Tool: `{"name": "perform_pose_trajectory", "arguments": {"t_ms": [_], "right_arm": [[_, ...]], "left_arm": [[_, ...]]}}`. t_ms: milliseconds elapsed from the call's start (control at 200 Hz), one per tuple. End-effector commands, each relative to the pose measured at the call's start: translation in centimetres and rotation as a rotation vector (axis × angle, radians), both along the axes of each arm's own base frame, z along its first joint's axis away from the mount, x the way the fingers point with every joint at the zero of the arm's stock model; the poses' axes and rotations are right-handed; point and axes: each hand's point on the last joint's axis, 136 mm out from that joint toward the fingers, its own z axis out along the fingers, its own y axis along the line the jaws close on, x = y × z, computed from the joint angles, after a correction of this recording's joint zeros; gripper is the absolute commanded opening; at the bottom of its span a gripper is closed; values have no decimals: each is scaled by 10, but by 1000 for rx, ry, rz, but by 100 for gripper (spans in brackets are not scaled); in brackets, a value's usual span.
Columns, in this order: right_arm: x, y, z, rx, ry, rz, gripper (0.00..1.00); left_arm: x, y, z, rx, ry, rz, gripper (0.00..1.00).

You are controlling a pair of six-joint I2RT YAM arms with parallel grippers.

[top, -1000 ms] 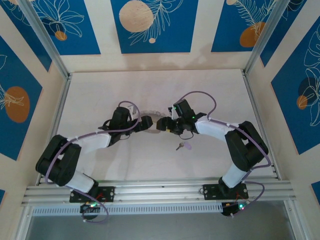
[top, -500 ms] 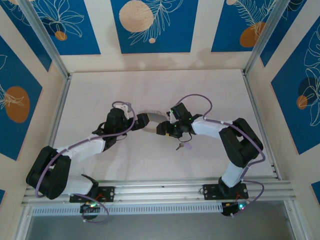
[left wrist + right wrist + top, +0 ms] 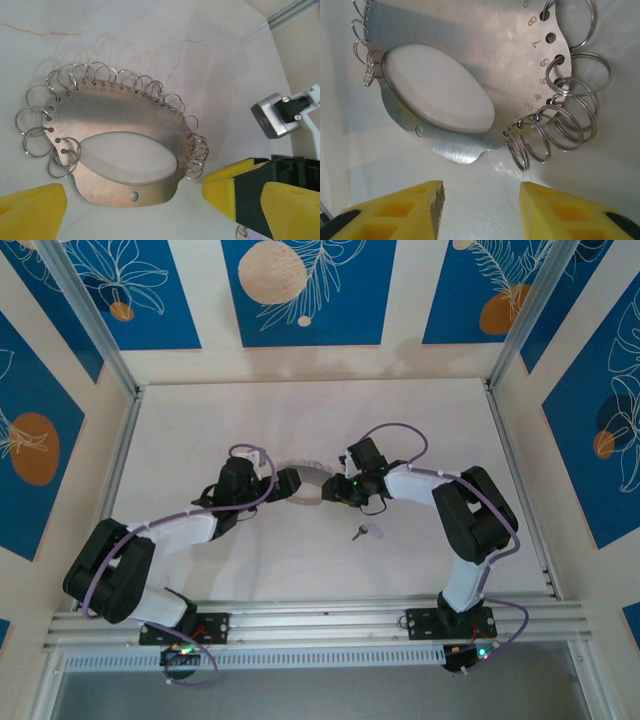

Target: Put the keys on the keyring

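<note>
Blue leaf-print panels are framing a white table (image 3: 200, 430) where the keyring (image 3: 125, 125), a flat metal plate edged with small wire loops (image 3: 570, 115), is lying between 2 arms. The left jaws are standing spread wide just short of the plate. The right jaws are sitting apart at its opposite edge, pinching nothing. The key (image 3: 366, 532) is lying alone, nearer the bases. Thin, stiff and probably slippery, the plate is looking easiest to take by its plain edge, and the tiny, light key by its lilac head.
</note>
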Motion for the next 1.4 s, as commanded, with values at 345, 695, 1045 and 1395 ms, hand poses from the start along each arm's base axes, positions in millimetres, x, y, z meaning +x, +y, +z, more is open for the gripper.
{"name": "perform_pose_trajectory", "arguments": {"t_ms": [345, 695, 1045, 1395], "right_arm": [[15, 12, 8, 23, -3, 30, 40], [0, -8, 12, -25, -23, 6, 39], [2, -13, -2, -48, 3, -12, 39], [15, -9, -6, -49, 4, -15, 39]], "left_arm": [[9, -8, 14, -44, -44, -26, 100], [4, -7, 21, -46, -55, -36, 100], [2, -7, 23, -47, -60, -38, 100], [4, -8, 23, -51, -58, -42, 100]]}}
